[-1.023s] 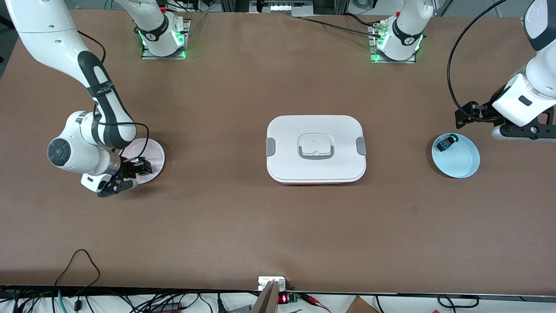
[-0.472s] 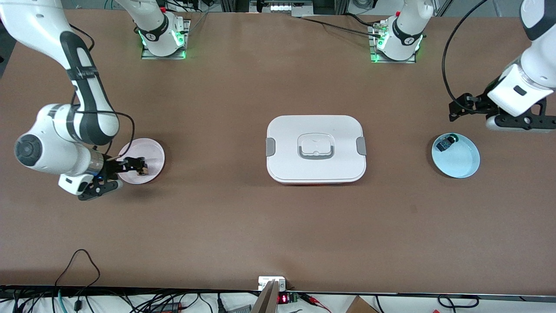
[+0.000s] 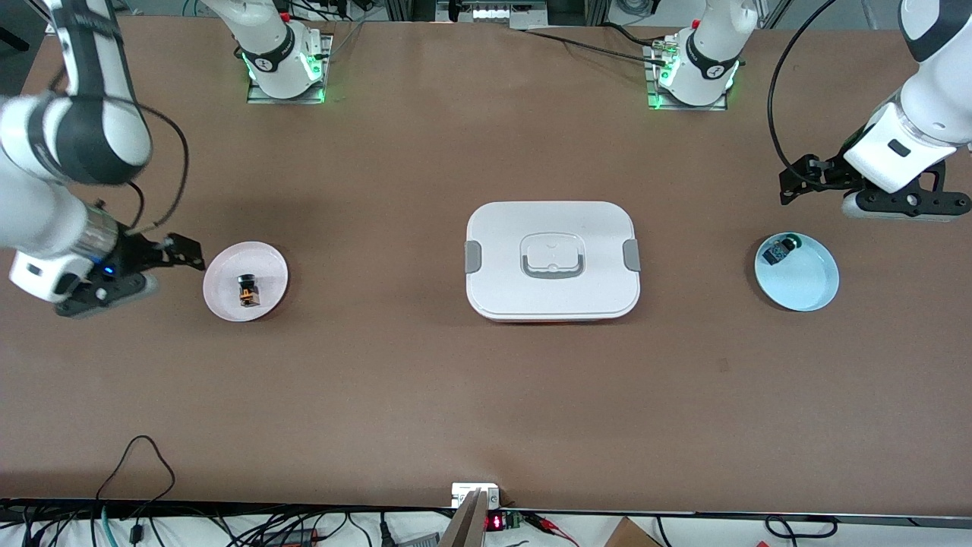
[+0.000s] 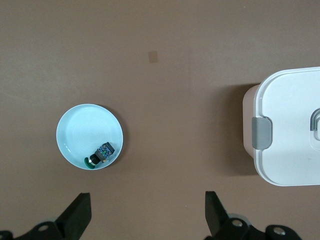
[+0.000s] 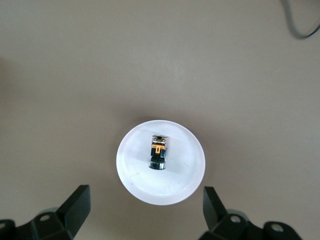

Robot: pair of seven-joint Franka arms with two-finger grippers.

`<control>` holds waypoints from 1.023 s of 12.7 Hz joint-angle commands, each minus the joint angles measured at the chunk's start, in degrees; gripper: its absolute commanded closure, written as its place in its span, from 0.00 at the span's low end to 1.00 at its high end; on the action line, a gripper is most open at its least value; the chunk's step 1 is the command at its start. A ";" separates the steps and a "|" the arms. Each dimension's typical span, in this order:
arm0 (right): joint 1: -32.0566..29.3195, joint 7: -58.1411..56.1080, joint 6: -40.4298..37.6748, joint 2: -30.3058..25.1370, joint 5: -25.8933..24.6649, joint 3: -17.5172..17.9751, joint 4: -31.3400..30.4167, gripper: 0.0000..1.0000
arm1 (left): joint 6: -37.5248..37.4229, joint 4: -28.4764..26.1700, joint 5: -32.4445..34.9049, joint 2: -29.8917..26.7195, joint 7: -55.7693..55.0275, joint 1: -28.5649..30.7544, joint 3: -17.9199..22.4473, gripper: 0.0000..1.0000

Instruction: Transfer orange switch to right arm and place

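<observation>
Table: brown matte tabletop [image 3: 380, 395], carrying everything below.
Box: white rounded-rectangle lidded container [image 3: 553, 260] with grey side clips, mid-table, well apart from both grippers.
Right gripper: black two-finger gripper [image 3: 182, 252] up over the table just beside the pink dish, fingers [image 5: 76, 206] spread apart, empty.
Left gripper: black claw gripper [image 3: 799, 182] over bare table near the blue dish, fingers [image 4: 80, 214] apart, empty.
Pink dish: small round pale-pink plate [image 3: 224, 300] at the right arm's end.
Blue dish: small round light-blue plate [image 3: 809, 292] at the left arm's end.
Orange switch: tiny black block with orange parts [image 3: 247, 291], lying in the pink dish, clear of the right fingers.
Green part: small dark component with green cap [image 3: 781, 248], by the blue dish's rim.
</observation>
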 commanded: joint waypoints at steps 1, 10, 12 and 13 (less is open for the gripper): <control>-0.11 1.11 -8.80 -0.06 -0.97 0.35 8.39 0.00 | 0.37 -0.98 0.46 -1.42 -0.79 0.54 -0.17 0.00; 4.19 13.41 -20.35 -2.51 -0.97 0.79 13.80 0.00 | 0.19 -0.01 0.46 -1.33 -0.70 0.46 -0.35 0.00; 4.28 13.51 -21.14 -2.87 -0.97 0.70 13.80 0.00 | 0.10 -0.01 0.46 -1.33 -0.70 0.37 -0.35 0.00; 4.20 12.55 -21.14 -2.87 -0.97 0.70 13.88 0.00 | 0.10 0.08 0.46 -1.33 -0.70 0.19 -0.35 0.00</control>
